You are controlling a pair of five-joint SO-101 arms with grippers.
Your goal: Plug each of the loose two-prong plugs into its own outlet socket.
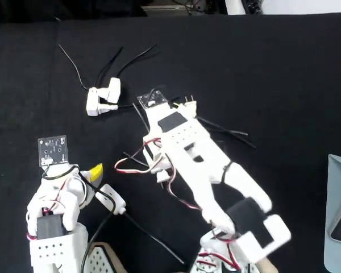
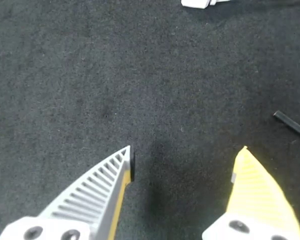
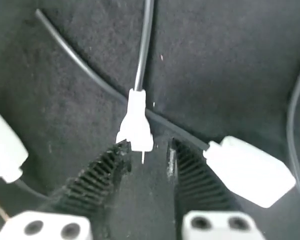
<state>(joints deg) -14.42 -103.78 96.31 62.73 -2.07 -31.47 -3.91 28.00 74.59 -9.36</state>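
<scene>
The far pair (image 1: 102,98) looks already joined, though I can't be sure. The right gripper (image 3: 147,147), fingers spread, straddles a loose plug (image 3: 135,127) with a socket (image 3: 250,170) just beside it, not yet mated. The left gripper (image 2: 186,148) is released and holds nothing.

The table (image 1: 273,68) is covered with a black cloth. Toward the far left, two white connector bodies (image 1: 102,96) lie touching each other. Thin black cords (image 1: 73,67) run from them toward the far edge. Near the middle, a small white plug (image 3: 136,125) lies flat on the cloth, with its own cord (image 3: 145,45) leading away from it. The plug rests across a second black cable (image 3: 80,67), which ends at a white socket block (image 3: 250,170) just beside it. Another white block (image 1: 112,199), with a black cable attached, lies at the near left. A grey tray (image 1: 335,170) sits at the right edge.
</scene>
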